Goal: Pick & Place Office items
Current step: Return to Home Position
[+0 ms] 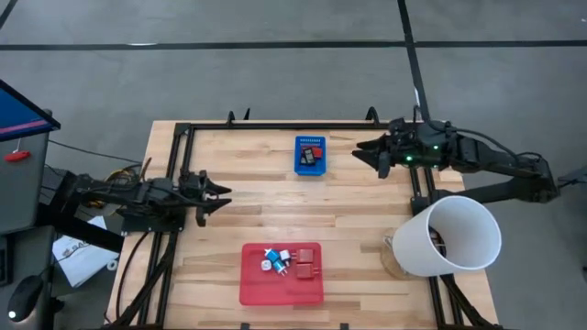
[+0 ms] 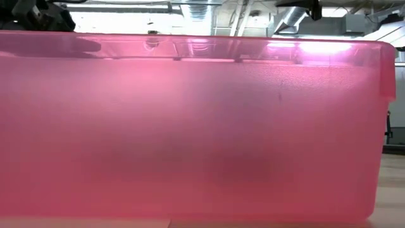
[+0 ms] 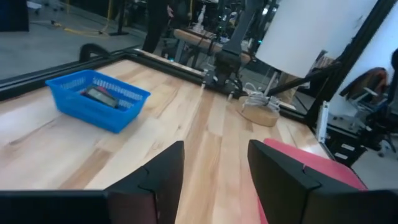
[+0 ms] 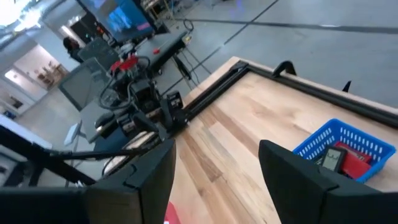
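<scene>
The office items [image 1: 286,264] cluster in the red tray [image 1: 261,289] at the desk's [image 1: 275,206] 6 o'clock. A black and a red piece sit in the blue bin [image 1: 310,141] at 12. They look light, hard and slick, so pinch each across its flat sides. The left gripper [image 1: 223,196] at 9 and the right gripper [image 1: 359,152] at 2 both gape wide, empty.

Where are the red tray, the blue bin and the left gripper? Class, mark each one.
red tray [image 1: 275,293], high view, bare floor of the tray.
blue bin [image 3: 93,112], left wrist view, its perforated side wall.
left gripper [image 1: 226,196], high view, midway between its open fingertips.
</scene>
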Tool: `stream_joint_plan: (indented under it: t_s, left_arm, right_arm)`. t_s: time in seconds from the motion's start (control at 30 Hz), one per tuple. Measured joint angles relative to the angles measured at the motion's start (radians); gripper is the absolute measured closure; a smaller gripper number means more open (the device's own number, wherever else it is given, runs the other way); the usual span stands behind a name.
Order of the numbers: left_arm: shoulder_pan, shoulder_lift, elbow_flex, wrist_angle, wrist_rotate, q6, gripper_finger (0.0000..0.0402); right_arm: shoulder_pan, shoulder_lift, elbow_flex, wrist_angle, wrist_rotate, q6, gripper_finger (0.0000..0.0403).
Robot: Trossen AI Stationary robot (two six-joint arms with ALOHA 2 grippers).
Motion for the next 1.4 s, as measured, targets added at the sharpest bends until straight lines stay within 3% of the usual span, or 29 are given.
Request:
stream_joint_plan:
  t_s: [0.17, 0.57, 0.9, 1.0, 1.4]
  left_arm:
    - [0.000, -0.153, -0.027, -0.100, -0.017, -0.003, 0.0236]
    - [0.003, -0.145, -0.029, -0.107, 0.083, 0.087, 0.0257]
    - [0.039, -0.137, -0.029, -0.108, 0.061, 0.120, 0.0260]
    - [0.039, -0.112, -0.029, -0.107, 0.056, 0.047, 0.0260]
    - [0.039, -0.004, -0.033, -0.022, 0.051, 0.047, 0.0260]
  right_arm:
    - [-0.014, -0.042, 0.000, -0.011, 0.024, 0.004, 0.0180]
    - [-0.020, -0.127, 0.000, -0.101, 0.081, 0.057, 0.0180]
    - [-0.019, -0.185, 0.000, -0.170, 0.099, 0.052, 0.0180]
    - [-0.019, -0.197, 0.000, -0.170, 0.091, 0.023, 0.0180]
    - [0.017, -0.122, -0.001, -0.080, 0.091, -0.234, 0.0180]
